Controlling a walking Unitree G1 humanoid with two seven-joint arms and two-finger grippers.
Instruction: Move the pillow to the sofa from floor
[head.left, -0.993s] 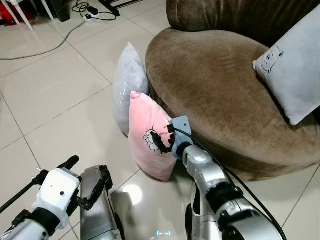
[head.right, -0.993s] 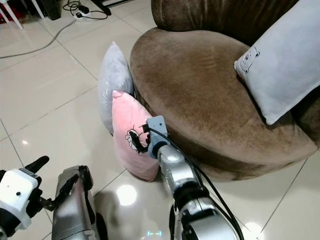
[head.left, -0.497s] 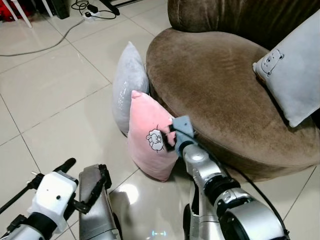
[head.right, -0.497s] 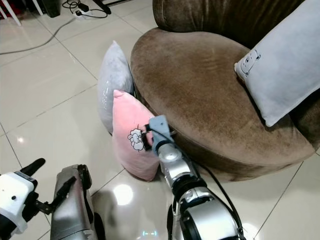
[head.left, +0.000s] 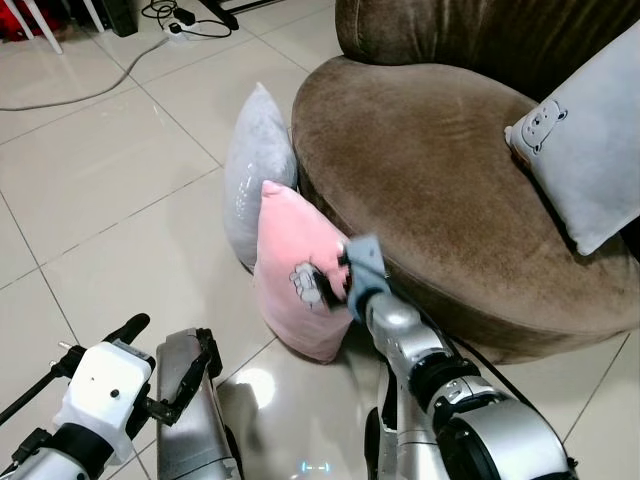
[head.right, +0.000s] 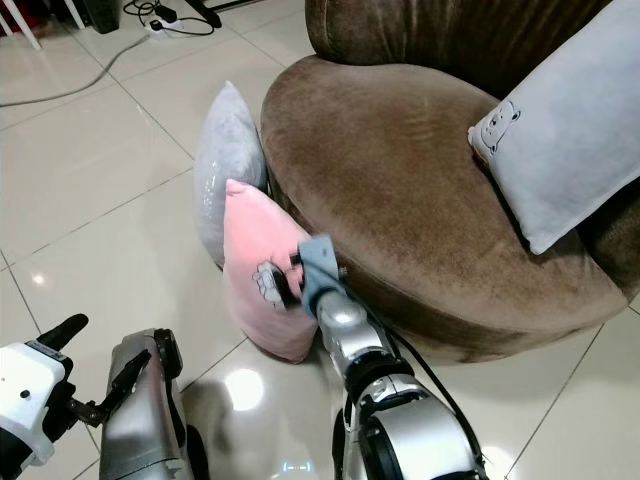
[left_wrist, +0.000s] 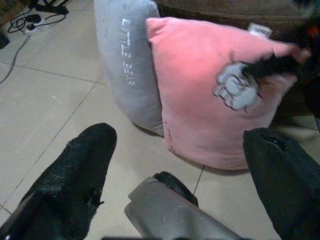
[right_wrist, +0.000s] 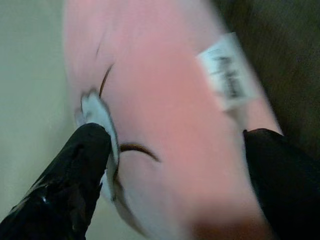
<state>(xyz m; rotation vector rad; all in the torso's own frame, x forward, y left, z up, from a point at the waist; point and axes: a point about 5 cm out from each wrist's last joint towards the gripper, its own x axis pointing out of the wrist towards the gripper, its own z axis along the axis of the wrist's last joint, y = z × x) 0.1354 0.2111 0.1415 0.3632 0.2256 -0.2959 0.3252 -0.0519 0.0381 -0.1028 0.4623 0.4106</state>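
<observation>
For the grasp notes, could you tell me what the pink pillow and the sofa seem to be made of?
Pink pillow: soft matte plush fabric, probably; it dents where the right gripper presses. Sofa: brown velvety or suede-like upholstery, judging by its shaded nap.

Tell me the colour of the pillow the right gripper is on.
Pink pillow, clearest in the left wrist view.

Three pillows in all: one pink pillow (head.left: 296, 270) standing on the floor near the middle of the head view, one grey pillow (head.left: 255, 170) upright just behind it toward 11 o'clock, and one pale blue pillow (head.left: 590, 140) with a bear print resting on the sofa at 2 o'clock. One brown sofa (head.left: 440, 170). One power strip (head.left: 185, 28) with cables at 11 o'clock. Two sets of jaws: left gripper (left_wrist: 185, 165) and right gripper (right_wrist: 175, 165).
</observation>
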